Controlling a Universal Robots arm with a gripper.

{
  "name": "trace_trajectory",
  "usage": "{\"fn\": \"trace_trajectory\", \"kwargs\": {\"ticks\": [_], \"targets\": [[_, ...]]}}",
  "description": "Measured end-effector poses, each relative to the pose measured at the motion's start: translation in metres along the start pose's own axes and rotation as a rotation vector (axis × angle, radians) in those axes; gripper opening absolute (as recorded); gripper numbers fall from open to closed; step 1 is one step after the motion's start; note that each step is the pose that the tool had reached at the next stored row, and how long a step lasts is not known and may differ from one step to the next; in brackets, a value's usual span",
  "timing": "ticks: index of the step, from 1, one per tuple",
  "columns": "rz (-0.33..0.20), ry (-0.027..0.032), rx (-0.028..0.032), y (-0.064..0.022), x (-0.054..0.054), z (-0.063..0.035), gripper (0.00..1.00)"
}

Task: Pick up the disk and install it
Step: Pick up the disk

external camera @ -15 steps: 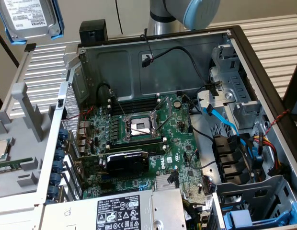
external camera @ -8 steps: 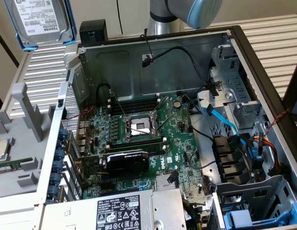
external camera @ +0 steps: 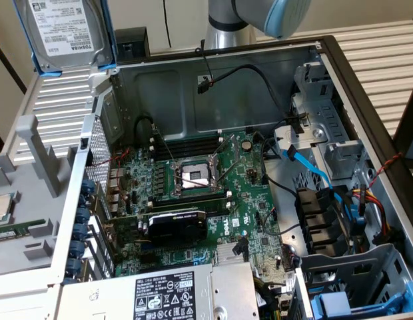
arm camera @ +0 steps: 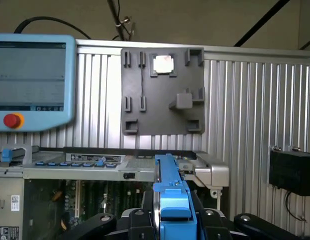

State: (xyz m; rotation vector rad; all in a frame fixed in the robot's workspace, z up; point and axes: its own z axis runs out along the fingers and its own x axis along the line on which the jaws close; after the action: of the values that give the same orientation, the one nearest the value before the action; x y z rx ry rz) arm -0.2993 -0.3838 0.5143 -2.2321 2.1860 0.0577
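The disk, a silver drive with a white label in a bright blue carrier frame, hangs high at the exterior view's left, above the rim of the open computer case. In the wrist view I see the disk edge-on, its blue frame standing upright between my black fingers. My gripper is shut on the disk, holding it by both flat sides. The lower part of the disk is hidden between the fingers.
The open case holds a motherboard, a grey power supply, loose cables and drive bays with another blue-framed drive. A grey parts fixture lies beside the case. A teach pendant and a black box stand beyond it.
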Motion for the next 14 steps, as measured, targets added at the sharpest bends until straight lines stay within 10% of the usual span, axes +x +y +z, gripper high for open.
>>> {"fn": "trace_trajectory", "kwargs": {"ticks": [14], "targets": [[0.0, -0.0001, -0.0079, -0.0488, 0.033, -0.002, 0.37]]}}
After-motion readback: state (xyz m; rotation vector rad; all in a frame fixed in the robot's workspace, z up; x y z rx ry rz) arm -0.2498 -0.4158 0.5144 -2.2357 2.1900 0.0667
